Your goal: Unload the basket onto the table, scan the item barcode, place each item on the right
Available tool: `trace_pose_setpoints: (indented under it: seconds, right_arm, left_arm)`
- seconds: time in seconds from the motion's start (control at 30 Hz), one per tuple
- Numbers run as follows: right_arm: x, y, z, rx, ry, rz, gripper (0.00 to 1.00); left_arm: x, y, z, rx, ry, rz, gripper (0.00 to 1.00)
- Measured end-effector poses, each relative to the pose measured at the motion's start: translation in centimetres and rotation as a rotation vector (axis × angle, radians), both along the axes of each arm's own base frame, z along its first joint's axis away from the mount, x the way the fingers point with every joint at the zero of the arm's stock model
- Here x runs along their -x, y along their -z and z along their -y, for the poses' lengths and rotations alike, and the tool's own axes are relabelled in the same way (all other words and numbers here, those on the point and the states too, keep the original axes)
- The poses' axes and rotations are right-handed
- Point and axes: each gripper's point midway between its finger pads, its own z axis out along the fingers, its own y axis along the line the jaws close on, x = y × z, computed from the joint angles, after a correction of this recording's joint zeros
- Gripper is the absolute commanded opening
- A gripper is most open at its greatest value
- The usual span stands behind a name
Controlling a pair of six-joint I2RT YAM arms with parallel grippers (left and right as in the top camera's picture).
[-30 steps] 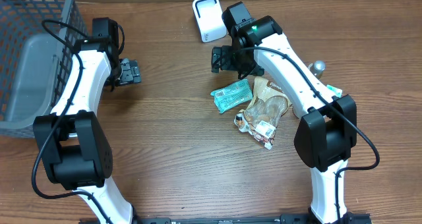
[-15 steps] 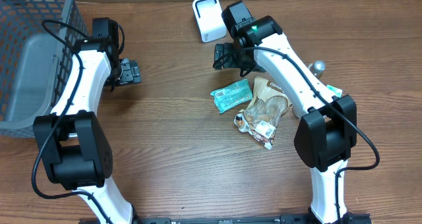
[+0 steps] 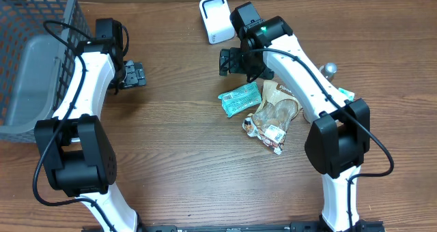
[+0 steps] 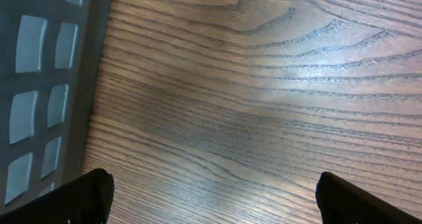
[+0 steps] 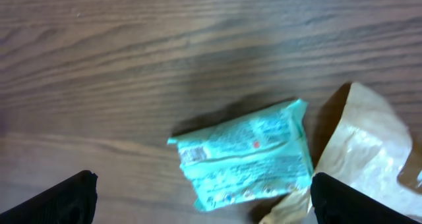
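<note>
A teal packet (image 3: 240, 97) lies flat on the wooden table, and the right wrist view shows a small barcode patch near the left end of the teal packet (image 5: 244, 155). My right gripper (image 3: 229, 63) hovers just behind it, open and empty; in its wrist view the right gripper (image 5: 211, 207) has the packet's near edge lying between its spread fingertips (image 5: 69, 197). A white scanner (image 3: 215, 19) stands at the back of the table. My left gripper (image 3: 134, 75) is open over bare wood beside the basket, as the left gripper (image 4: 224, 204) also shows in its own view.
A brown paper bag (image 3: 280, 97) with a clear window and a white label (image 3: 270, 126) lies right of the teal packet. A grey mesh basket (image 3: 31, 75) stands at the left edge, with its wall (image 4: 39, 85) close to my left fingers. A metal knob (image 3: 330, 69) sits far right.
My right gripper drifted slightly toward the back of the table and returned to where it was. The left arm and the items have not moved.
</note>
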Motion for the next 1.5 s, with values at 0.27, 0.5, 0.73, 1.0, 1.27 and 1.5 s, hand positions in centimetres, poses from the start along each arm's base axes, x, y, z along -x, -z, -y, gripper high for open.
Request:
trace_pose_setpoints:
  seconds: [0.27, 0.5, 0.73, 1.0, 1.27, 1.5]
  right_arm:
    - [1.8, -7.5, 0.2, -0.085, -0.011, 0.103, 1.0]
    - [4.9, -13.9, 2.6, -0.078, 0.005, 0.201, 1.0]
    - [7.7, -17.3, 4.6, -0.049, 0.015, 0.254, 1.0]
    - [10.3, -21.2, 6.3, -0.069, 0.027, 0.345, 1.0]
    - [11.8, -23.5, 7.5, -0.081, 0.04, 0.408, 1.0]
    - [13.4, -23.5, 8.4, -0.092, 0.043, 0.436, 1.0]
  left_arm:
    - [0.0, 0.0, 0.0, 0.0, 0.0, 0.0, 1.0]
    - [0.0, 0.0, 0.0, 0.0, 0.0, 0.0, 1.0]
    - [0.0, 0.0, 0.0, 0.0, 0.0, 0.0, 1.0]
    - [0.0, 0.0, 0.0, 0.0, 0.0, 0.0, 1.0]
    - [0.0, 0.0, 0.0, 0.0, 0.0, 0.0, 1.0]
    - [0.0, 0.0, 0.0, 0.0, 0.0, 0.0, 1.0]
